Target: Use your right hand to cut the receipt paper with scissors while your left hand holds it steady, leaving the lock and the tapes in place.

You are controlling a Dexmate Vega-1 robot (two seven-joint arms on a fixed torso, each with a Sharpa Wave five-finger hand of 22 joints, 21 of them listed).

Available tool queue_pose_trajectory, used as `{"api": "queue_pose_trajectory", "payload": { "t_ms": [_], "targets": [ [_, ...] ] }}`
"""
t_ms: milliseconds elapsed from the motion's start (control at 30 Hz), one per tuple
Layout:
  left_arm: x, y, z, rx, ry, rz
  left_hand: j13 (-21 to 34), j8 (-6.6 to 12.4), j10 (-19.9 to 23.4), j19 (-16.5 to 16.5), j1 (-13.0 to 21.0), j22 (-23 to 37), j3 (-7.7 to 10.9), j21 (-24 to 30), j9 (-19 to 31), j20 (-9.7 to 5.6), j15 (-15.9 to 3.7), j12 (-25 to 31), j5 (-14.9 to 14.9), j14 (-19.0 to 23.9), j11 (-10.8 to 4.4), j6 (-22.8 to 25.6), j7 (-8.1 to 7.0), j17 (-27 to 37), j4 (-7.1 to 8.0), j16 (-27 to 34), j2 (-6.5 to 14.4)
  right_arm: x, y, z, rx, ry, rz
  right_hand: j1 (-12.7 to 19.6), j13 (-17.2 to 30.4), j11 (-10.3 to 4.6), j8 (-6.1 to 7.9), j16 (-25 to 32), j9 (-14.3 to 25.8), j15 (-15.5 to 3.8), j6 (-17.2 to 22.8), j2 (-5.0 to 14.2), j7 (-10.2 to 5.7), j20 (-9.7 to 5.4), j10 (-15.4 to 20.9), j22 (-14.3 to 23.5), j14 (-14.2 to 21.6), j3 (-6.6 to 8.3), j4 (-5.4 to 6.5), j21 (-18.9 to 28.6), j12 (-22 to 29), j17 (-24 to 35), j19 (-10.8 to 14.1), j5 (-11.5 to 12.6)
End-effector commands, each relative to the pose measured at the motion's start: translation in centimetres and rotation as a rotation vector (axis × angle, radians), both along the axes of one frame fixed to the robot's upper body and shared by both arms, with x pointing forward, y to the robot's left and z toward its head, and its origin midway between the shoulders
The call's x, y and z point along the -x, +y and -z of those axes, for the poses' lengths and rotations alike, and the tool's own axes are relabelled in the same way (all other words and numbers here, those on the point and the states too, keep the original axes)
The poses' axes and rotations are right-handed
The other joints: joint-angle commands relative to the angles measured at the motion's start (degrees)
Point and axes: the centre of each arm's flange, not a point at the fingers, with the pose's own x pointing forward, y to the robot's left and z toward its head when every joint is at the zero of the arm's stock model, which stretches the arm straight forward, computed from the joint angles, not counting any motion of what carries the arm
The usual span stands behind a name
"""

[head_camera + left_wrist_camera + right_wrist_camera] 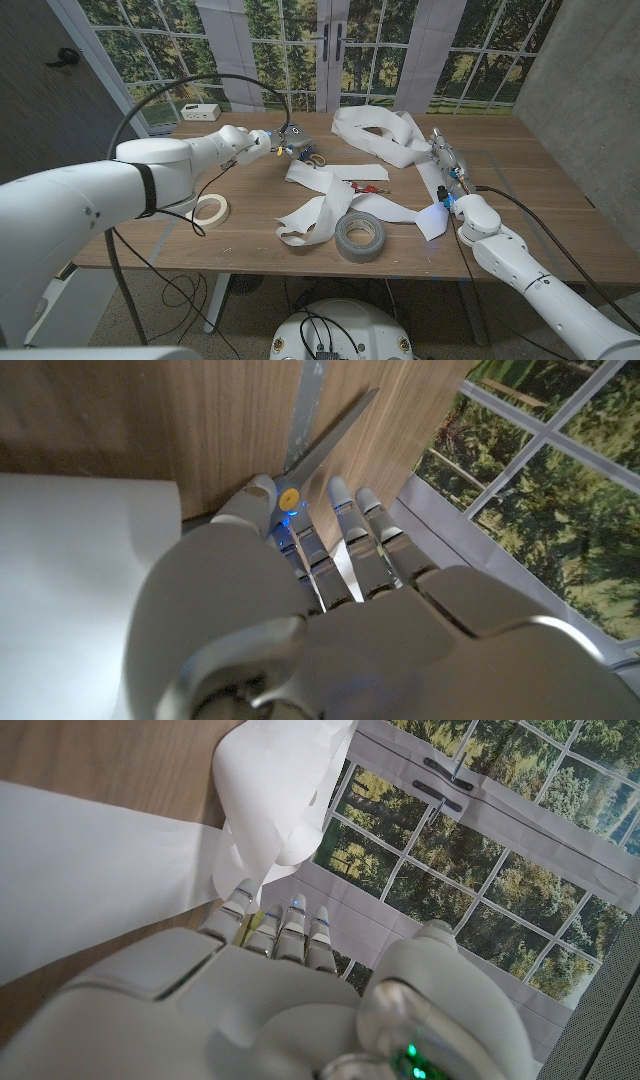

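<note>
the left hand [268, 143], upper middle, is put on the scissors [305, 154]; a grip cannot be told. the right hand [447, 168] is kept by the receipt paper [330, 205], its grip unclear too.

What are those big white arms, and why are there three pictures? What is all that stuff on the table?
The white arms belong to a robot standing at a wooden table. One picture comes from a camera on its head, looking down. The other two come from little cameras on its wrists, so you see the back of each hand up close, and the view is turned around.

On the table lies a long, curly strip of white receipt paper, a grey roll of tape, a pale roll of tape and something small and red, too small to tell what.

The left hand is at the scissors; its wrist picture shows the blades sticking out beyond its fingers. Whether it grips them is unclear. The right hand reaches along the paper.
</note>
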Motion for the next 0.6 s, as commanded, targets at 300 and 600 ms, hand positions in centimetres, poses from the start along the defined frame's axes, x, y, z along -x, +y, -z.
{"api": "queue_pose_trajectory", "payload": {
  "t_ms": [300, 600],
  "targets": [
    [-0.4, 0.03, 1.5, -0.009, 0.019, -0.036, 3.5, 4.99, 4.2, -2.6, 1.1, -1.0, -1.82, -0.4, 11.8, 0.17, -9.83, 5.2, 0.2, 4.5, -0.01, 11.0, -0.62, 1.7, 0.61, 0.9, 0.3, 0.08, -0.02, 0.33, 0.003, 0.018, 0.0, -0.4, 0.3, 0.02, -0.14, -0.2, 0.2, 0.14, 0.1, -0.13, -0.29, 0.76, -0.5, 0.1, -0.5, 0.35, 0.24, 0.2, -0.3, 0.3, -0.2, -0.2],
    [-0.43, -0.06, 1.86, 0.01, 0.027, -0.037, 6.6, 6.02, 5.4, -3.2, 3.3, -1.2, -2.54, -0.1, 12.4, 0.96, -9.89, 8.7, 0.3, 5.8, -0.05, 13.3, -0.91, 3.9, 0.36, 1.8, 1.9, 0.05, -0.11, 0.49, 0.005, 0.022, -0.003, -0.4, 0.3, -0.24, -0.15, -0.2, 0.2, 0.17, 0.0, -0.17, -0.38, 0.79, -0.5, 0.1, -0.6, 0.43, 0.24, 0.2, -0.2, 0.3, -0.2, -0.2]
  ]
}}
